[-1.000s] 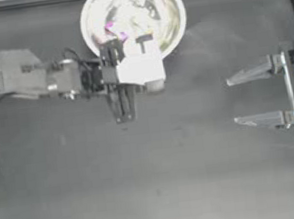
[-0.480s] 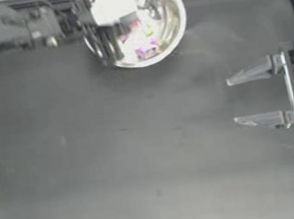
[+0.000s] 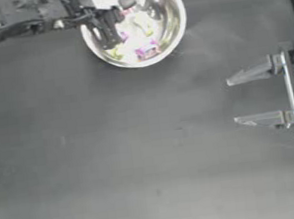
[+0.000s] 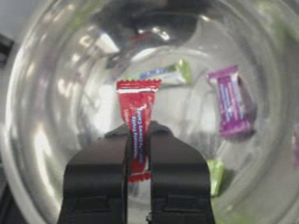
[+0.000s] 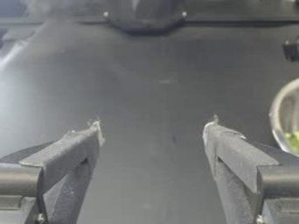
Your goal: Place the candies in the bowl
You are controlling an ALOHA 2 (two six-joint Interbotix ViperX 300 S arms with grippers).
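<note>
The left claw [image 3: 108, 31] fills the bowl's [image 3: 168, 38] near side, while the table [image 3: 128, 154] lies open.

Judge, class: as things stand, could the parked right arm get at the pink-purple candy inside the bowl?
Probably yes. The right end effector sits open at the table's right side, bare table between it and the bowl. But the left end effector, gripping the red candy, hangs over the bowl's left part.

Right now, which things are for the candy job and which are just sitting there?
For the job:
- bowl
- red candy, pinched in the left pincer over the bowl
- purple candy and green candies, lying inside the bowl

Just sitting there:
- right pincer, parked open at the right side
- dark table
</note>
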